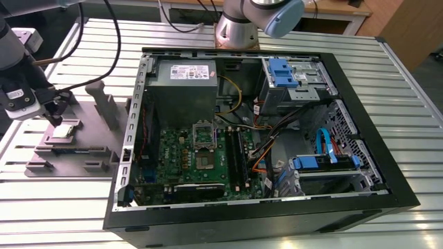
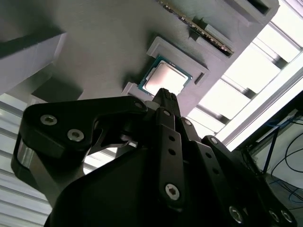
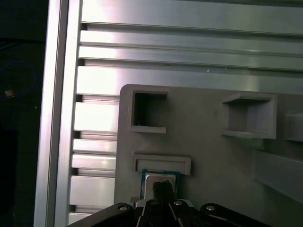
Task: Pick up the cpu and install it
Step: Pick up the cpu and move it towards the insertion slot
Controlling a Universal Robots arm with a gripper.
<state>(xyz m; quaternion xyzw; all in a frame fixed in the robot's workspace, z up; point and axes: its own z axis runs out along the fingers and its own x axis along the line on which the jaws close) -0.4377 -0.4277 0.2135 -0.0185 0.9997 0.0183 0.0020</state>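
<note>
Exterior view, gripper (image 1: pixel 54 120) just above cpu (image 1: pixel 64 130) (perhaps touching)

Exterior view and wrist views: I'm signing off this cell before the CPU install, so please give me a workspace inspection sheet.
Surface: slatted metal table, carrying a grey tray and an open computer case.
Job's things: the cpu lies flat in a tray recess; the motherboard socket sits inside the case.
Clutter: a circuit-board strip lies in a tray slot.
End effector: the end effector is shut, poised right over the cpu; contact cannot be told.
Cables: black cables trail by the arm; coloured wires run inside the case.
Surroundings: a robot arm base stands beyond the case, with a wooden desk behind.
</note>
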